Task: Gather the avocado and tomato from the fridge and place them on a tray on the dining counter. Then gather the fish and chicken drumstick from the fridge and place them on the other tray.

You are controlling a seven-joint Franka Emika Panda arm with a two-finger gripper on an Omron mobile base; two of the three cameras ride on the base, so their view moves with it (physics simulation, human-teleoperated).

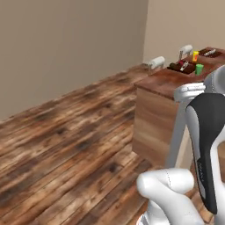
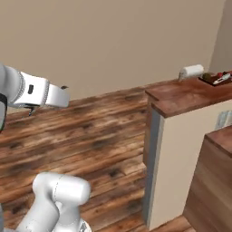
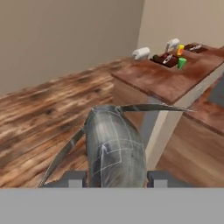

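In the hand view a grey fish (image 3: pixel 114 151) with thin fins sits between my gripper's (image 3: pixel 116 178) fingers, and the gripper is shut on it. The dining counter (image 1: pixel 169 82) (image 2: pixel 190 97) (image 3: pixel 168 81) lies ahead to the right, some way beyond the fish. Two dark trays rest on it. The nearer tray (image 1: pixel 182 67) (image 3: pixel 165 59) (image 2: pixel 216 78) carries the avocado and tomato. The farther tray (image 1: pixel 210 52) (image 3: pixel 192 47) sits behind it. The fridge and chicken drumstick are out of view.
A green cup (image 1: pixel 199 69) (image 3: pixel 181 62) and a yellow item (image 1: pixel 195 56) stand by the nearer tray. White-cushioned stools (image 1: pixel 156 61) (image 2: pixel 191 70) (image 3: pixel 141 53) line the counter's far side. Open wooden floor (image 1: pixel 66 140) stretches left to a beige wall.
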